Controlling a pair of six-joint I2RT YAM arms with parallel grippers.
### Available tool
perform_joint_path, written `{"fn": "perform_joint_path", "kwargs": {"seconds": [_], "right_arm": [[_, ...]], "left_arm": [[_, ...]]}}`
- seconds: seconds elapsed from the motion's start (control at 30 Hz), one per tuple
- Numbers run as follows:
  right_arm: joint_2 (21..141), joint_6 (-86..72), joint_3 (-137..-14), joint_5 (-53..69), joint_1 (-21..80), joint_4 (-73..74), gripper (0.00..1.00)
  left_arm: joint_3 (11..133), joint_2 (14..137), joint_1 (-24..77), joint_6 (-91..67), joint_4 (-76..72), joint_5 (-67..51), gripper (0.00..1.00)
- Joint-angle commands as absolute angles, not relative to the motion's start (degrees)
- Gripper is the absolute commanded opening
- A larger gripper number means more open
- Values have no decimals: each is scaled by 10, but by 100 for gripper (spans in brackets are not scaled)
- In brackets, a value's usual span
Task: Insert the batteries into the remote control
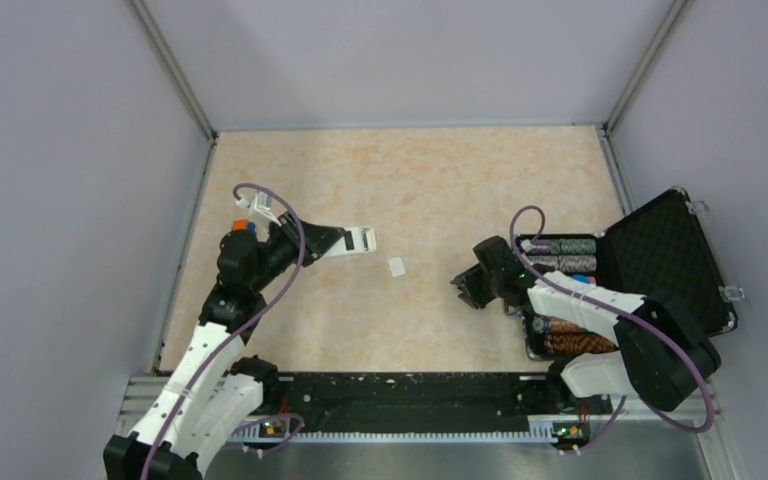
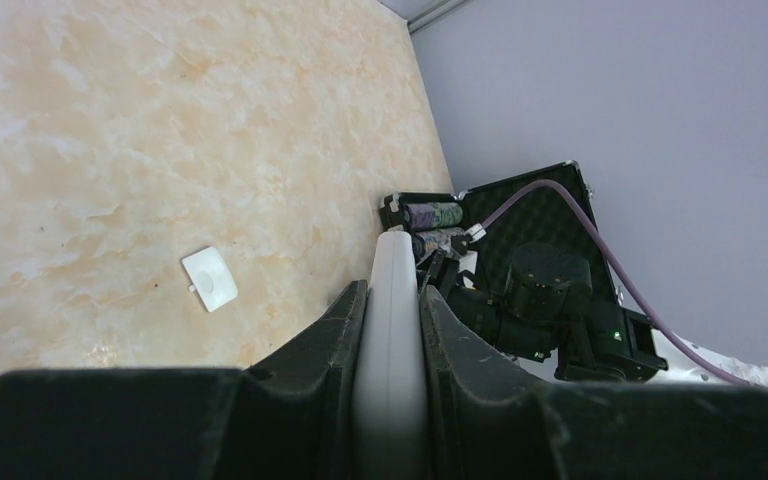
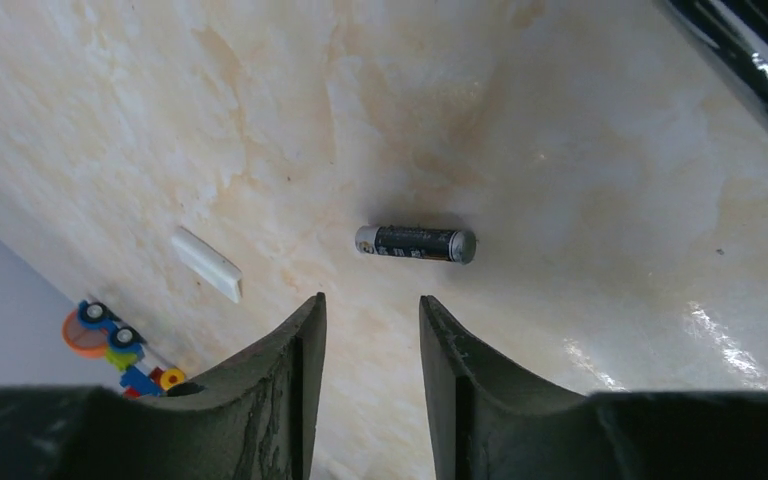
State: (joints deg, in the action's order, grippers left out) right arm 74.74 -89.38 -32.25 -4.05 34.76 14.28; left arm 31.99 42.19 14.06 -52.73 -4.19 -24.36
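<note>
So the left gripper (image 1: 335, 241) is clamped on the slim white plastic remote control (image 1: 359, 240). Its fingers (image 2: 335, 340) are pressed flat against both long sides, and the bar pokes out past the fingertips toward the right edge of the table. That puts the remote left of the table's middle, closer to the left edge than the right, and it's held up off the surface. Just past its free end, roughly mid-table, a small white square plastic piece (image 1: 397, 266) lies flat on the beige marbled tabletop (image 1: 410, 180), not touching the remote. On the other side, the right gripper (image 1: 468, 288) sits right of the middle with its fingers (image 3: 295, 370) spread apart, gripping nothing. The one battery in view, a small dark cylinder with a silvery tip (image 3: 415, 243), lies flat on the table just ahead of that gap, crosswise to the fingers, close but untouched by either. From the top camera it's hidden under the gripper. An open black hard case (image 1: 660, 250) with striped poker-chip rolls (image 1: 558, 246) sits along the right edge toward the near right corner, just to the right of the right gripper. The right wrist view also catches a little orange, blue and yellow toy-looking thing (image 3: 110, 345) farther off, beyond the white piece.
</note>
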Motion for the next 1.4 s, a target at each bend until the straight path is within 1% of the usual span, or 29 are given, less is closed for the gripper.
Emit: {"fn": "perform_joint_path", "kwargs": {"seconds": [0.0,0.07,0.23,0.43,0.6,0.73,0.97,1.17,1.2,1.37], "right_arm": [[750,-957,-340,-91,348,161,36],[752,-976,-345,-103,348,178,34],[770,-1003,-364,-104,348,208,34],[790,-1038,-385,-111,348,224,37],[818,-1081,-406,-110,347,247,38],[848,-1109,-427,-105,347,276,33],[883,-1153,-476,-110,343,347,32],[901,-1178,-493,-86,313,382,32],[904,-1179,-492,-82,308,383,31],[912,-1179,-495,-71,298,388,15]], "left_arm": [[327,411,137,-520,-61,-236,0],[324,410,136,-521,-63,-233,0],[318,409,136,-522,-75,-220,0],[316,413,135,-515,-89,-208,0],[321,423,132,-506,-96,-207,0],[324,429,130,-498,-102,-206,0],[323,437,127,-485,-104,-199,0],[321,439,124,-481,-104,-198,0],[322,439,123,-479,-104,-198,0],[324,441,121,-477,-104,-196,0]]}}
